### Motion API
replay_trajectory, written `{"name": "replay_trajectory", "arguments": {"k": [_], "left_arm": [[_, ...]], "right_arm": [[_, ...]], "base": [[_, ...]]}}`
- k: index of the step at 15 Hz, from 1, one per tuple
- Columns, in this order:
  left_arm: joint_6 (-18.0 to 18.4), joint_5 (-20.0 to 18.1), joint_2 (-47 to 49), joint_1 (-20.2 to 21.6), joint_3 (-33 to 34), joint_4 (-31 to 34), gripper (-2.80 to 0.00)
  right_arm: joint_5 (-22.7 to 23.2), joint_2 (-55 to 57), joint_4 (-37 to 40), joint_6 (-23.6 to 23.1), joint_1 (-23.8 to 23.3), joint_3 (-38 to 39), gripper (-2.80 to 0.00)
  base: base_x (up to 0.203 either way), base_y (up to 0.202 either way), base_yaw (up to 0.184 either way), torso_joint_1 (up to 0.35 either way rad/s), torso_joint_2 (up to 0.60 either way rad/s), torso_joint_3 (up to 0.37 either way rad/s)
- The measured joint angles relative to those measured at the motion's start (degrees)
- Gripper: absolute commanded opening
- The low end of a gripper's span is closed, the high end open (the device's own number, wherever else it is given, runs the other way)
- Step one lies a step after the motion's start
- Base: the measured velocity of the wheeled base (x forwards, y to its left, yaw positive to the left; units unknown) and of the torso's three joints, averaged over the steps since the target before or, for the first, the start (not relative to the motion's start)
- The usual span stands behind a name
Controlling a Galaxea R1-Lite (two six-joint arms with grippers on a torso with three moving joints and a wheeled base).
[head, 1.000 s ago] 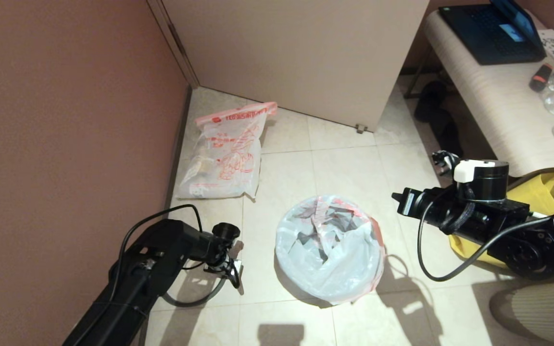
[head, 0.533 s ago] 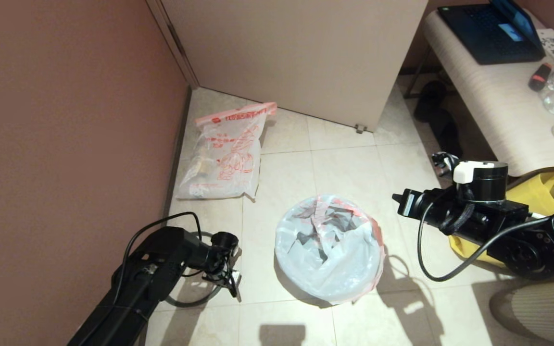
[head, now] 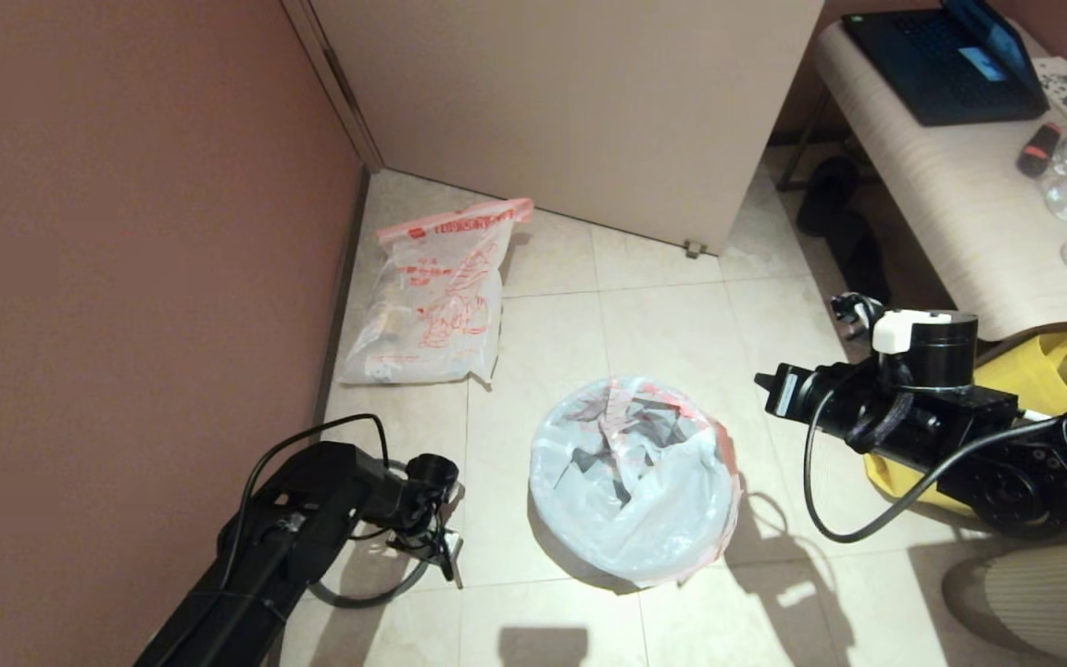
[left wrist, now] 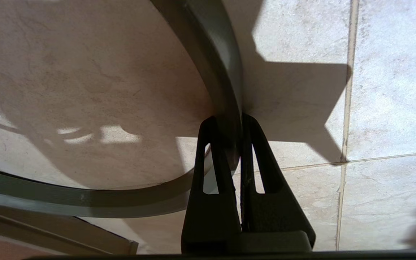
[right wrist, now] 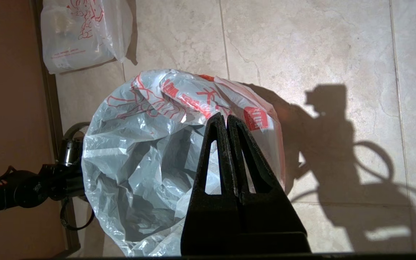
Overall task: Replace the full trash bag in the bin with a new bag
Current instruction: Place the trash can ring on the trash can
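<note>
The full trash bag (head: 427,301), with bold red print, lies on the floor by the wall and also shows in the right wrist view (right wrist: 79,34). The new bag (head: 635,477), crinkly and whitish, is draped over the bin, which shows only as dark patches through the plastic. My left gripper (left wrist: 230,121) is low at the floor left of the bin (head: 445,556), shut on the grey ring (left wrist: 222,72). The ring (head: 376,589) curves around it on the tiles. My right gripper (right wrist: 226,117) hovers shut and empty to the right of the bin.
A brown wall (head: 126,278) runs along the left and a pale cabinet (head: 589,111) stands behind. At the right are a bench (head: 950,204) with a laptop and glasses, dark shoes (head: 844,227), a yellow bag (head: 1057,371) and a ribbed beige object (head: 1043,593).
My left gripper has sunk a little towards me and its jaws have closed on the grey ring. The right arm and both bags have stayed put.
</note>
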Motion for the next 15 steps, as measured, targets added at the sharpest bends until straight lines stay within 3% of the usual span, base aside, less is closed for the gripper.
{"name": "replay_trajectory", "arguments": {"k": [4,7,12,15], "left_arm": [[-0.56,0.06,-0.62,-0.34,0.11,-0.22,-2.80],[-5.48,1.48,-4.11,-2.77,1.19,0.05,-2.80],[-9.01,5.69,-17.63,-7.18,4.20,7.60,-2.80],[-11.75,11.17,-27.67,-9.27,5.61,17.16,-2.80]], "right_arm": [[0.01,-0.07,0.00,0.00,0.00,-0.06,-2.80],[0.02,-0.53,0.00,0.00,-0.27,-0.09,-2.80],[0.02,-5.10,0.20,0.12,-1.35,0.05,-2.80],[0.02,-8.84,0.40,0.13,-2.02,0.06,-2.80]], "base": [[0.000,0.000,0.000,0.000,0.00,0.000],[0.000,0.000,0.000,0.000,0.00,0.000],[0.000,0.000,0.000,0.000,0.00,0.000],[0.000,0.000,0.000,0.000,0.00,0.000]]}}
